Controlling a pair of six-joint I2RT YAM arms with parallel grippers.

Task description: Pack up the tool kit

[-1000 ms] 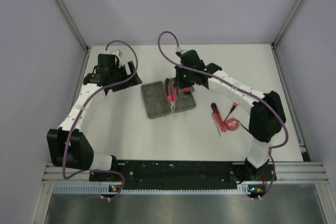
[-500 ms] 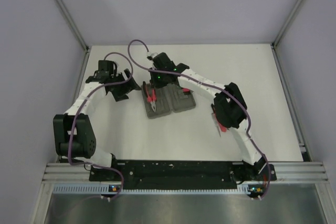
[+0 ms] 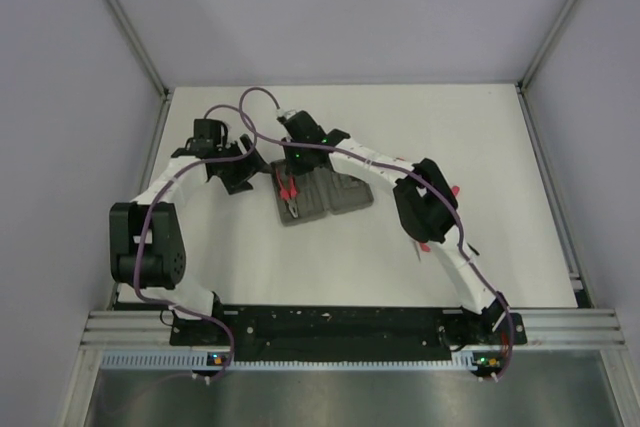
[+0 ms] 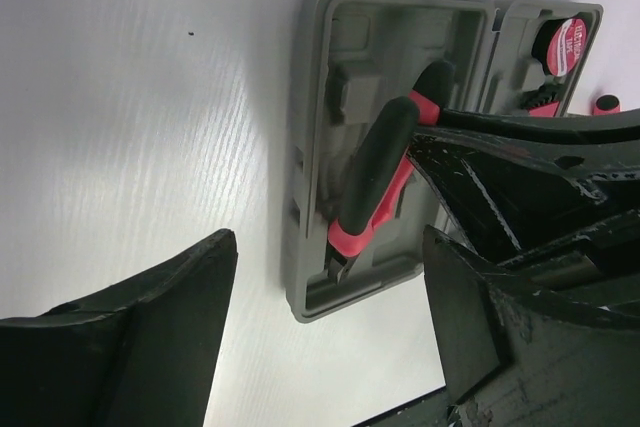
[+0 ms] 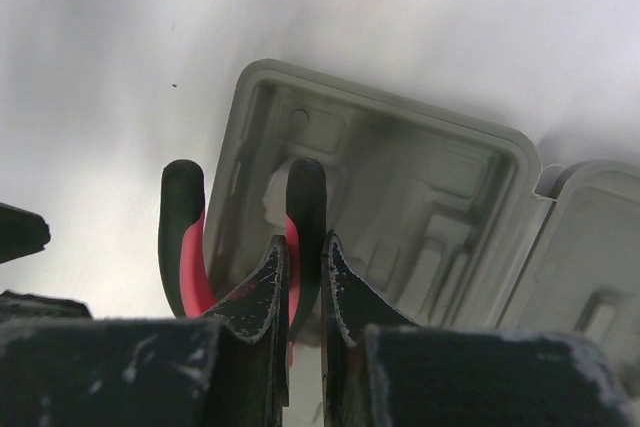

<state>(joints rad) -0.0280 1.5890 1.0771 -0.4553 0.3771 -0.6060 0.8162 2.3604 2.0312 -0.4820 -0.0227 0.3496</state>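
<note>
Your right gripper (image 5: 303, 247), clamped on the pliers (image 5: 305, 197), has swung them over the left tray of the grey case (image 3: 340, 199) at frame centre, apparently ready to seat, while your left gripper (image 4: 328, 257) hovers wide beside it.

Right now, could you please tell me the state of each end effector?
Left end effector: open, holding nothing.
Right end effector: closed on one handle of the red-and-black pliers.

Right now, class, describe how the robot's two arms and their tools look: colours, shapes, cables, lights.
The left arm and right arm have white links with bulky black joints, and a purple cable loops along each. The left tool and right tool are black, with wedge-shaped, scuffed fingers. A small green light glows on the right wrist.
</note>
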